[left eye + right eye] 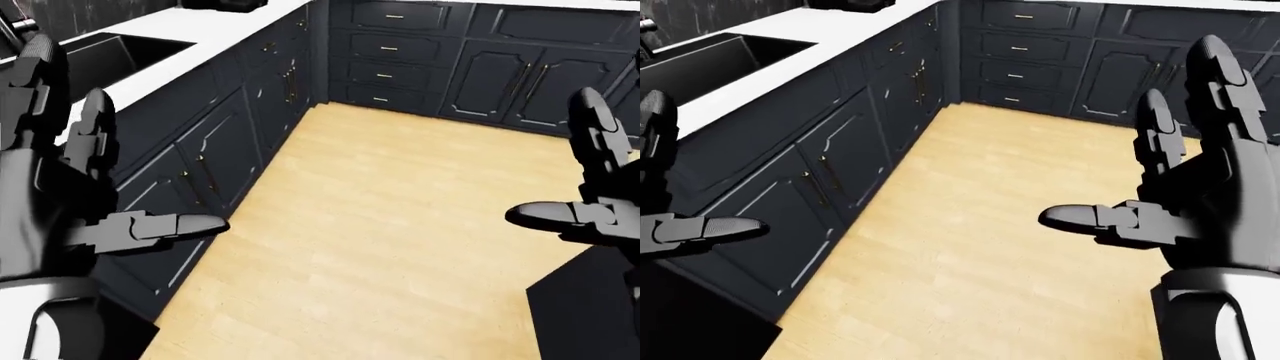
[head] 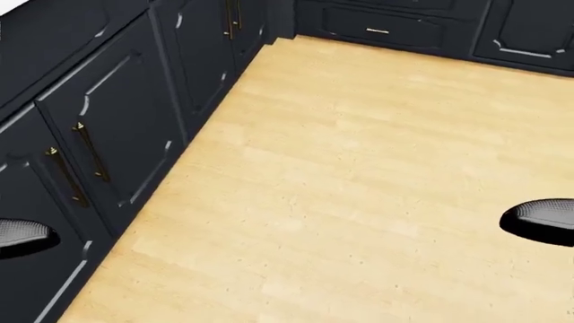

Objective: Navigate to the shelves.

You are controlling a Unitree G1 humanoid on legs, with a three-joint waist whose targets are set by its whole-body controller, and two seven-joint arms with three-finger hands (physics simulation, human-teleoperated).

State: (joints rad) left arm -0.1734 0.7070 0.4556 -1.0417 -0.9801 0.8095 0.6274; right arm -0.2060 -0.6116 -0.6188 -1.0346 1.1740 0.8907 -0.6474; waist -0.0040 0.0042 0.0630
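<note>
No shelves show in any view. My left hand (image 1: 110, 150) is raised at the left of the left-eye view, its three fingers spread and open with nothing in them. My right hand (image 1: 1140, 142) is held up at the right of the right-eye view, also open and holding nothing. In the head view only a dark fingertip of the left hand (image 2: 22, 235) and one of the right hand (image 2: 543, 219) show at the side edges, over the light wooden floor (image 2: 359, 168).
Dark cabinets with brass handles (image 1: 200, 150) run along the left under a white countertop (image 1: 190, 37) with a black sink (image 1: 100, 60). A bank of drawers (image 1: 385, 52) and more cabinet doors (image 1: 520, 82) close the top. A dark shape (image 1: 585, 307) sits at bottom right.
</note>
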